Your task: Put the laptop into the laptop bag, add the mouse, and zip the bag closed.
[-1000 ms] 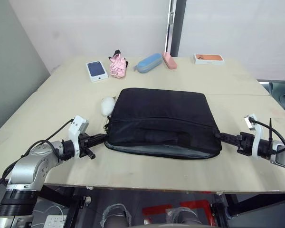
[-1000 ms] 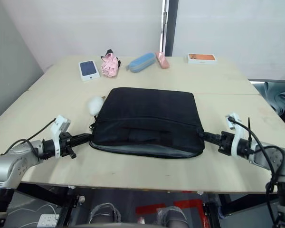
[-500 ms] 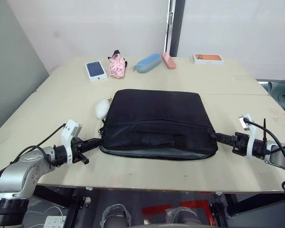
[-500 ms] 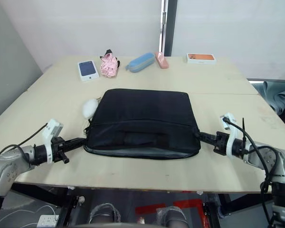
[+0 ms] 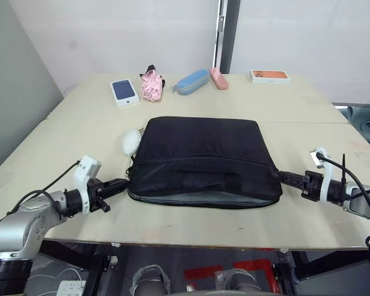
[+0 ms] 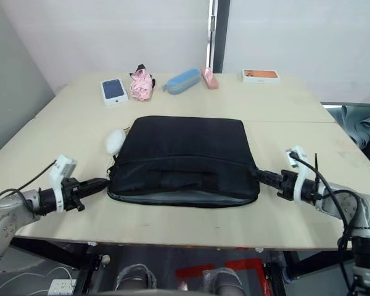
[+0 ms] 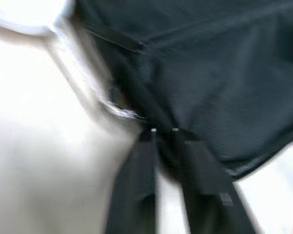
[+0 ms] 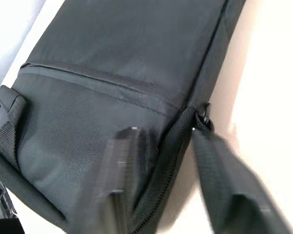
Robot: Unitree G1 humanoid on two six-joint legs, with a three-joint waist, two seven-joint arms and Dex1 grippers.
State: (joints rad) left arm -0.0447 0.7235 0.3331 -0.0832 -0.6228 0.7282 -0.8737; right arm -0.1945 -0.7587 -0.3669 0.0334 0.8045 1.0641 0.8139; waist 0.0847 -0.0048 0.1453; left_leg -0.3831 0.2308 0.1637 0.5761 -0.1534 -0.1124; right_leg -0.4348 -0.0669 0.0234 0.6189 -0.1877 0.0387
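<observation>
The black laptop bag (image 5: pixel 202 157) lies flat in the middle of the table. A grey strip (image 5: pixel 203 198) shows along its near edge, and I cannot tell whether that is the laptop. My left gripper (image 5: pixel 124 182) is shut on the bag's near left corner (image 7: pixel 136 114). My right gripper (image 8: pixel 162 129) is open, its fingers either side of the bag's near right corner, close to the zipper pull (image 8: pixel 201 117). A white rounded thing (image 5: pixel 130 142) rests against the bag's left edge. I cannot tell whether it is the mouse.
Along the back of the table (image 5: pixel 80 132) lie a white box with a blue face (image 5: pixel 125 91), a pink bundle (image 5: pixel 152 84), a blue case (image 5: pixel 193 81), a pink case (image 5: pixel 219 78) and an orange-topped box (image 5: pixel 271 75). The bag sits close to the table's front edge.
The bag has slid a little to the left, along with my left gripper holding its corner. My right gripper followed to the left, staying at the right corner.
</observation>
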